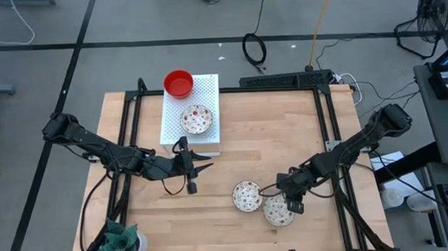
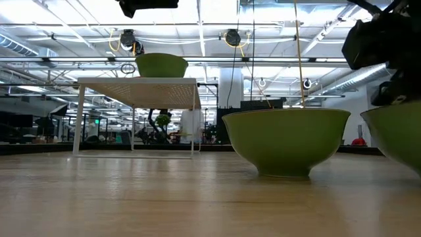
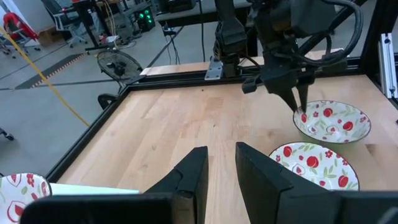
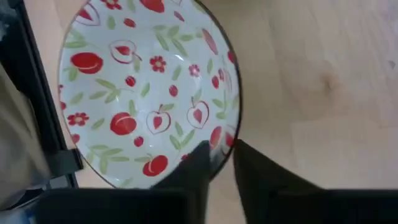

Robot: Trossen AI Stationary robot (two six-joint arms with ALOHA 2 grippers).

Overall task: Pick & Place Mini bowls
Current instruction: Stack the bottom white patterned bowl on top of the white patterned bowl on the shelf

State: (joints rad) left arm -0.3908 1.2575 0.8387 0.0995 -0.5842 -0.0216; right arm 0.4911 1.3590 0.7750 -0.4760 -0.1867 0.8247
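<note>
While both dark arms reach inward over the wooden worktop (image 1: 240, 151) in the high view, four mini bowls show: a plain red bowl (image 1: 178, 83) sits on the far corner of the white perforated board (image 1: 171, 124), a white floral bowl (image 1: 196, 119) sits on the board nearer its middle, and two more floral bowls lie on the bare wood at the near side — one (image 1: 247, 196) just beside the other (image 1: 278, 211). The right pincer (image 1: 294, 206) is down at the rim of that second bowl, while the left pincer (image 1: 195, 166) hangs near the board's front edge, holding nothing. From the low view, a bowl (image 2: 287, 141) with a green outside stands on the wood, another (image 2: 398, 135) is cut off by the frame edge, and a third (image 2: 161, 64) rests up on the raised board (image 2: 138, 92). In the left wrist view the left pincer's fingers (image 3: 194, 171) stand a narrow way apart with only wood between them; beyond, the right pincer (image 3: 298, 106) touches the rim of the farther floral bowl (image 3: 336, 121), the nearer one (image 3: 314, 165) alongside. In the right wrist view the fingers (image 4: 205, 158) sit either side of the floral bowl's rim (image 4: 221, 140) — one inside, one outside, close in on it.
</note>
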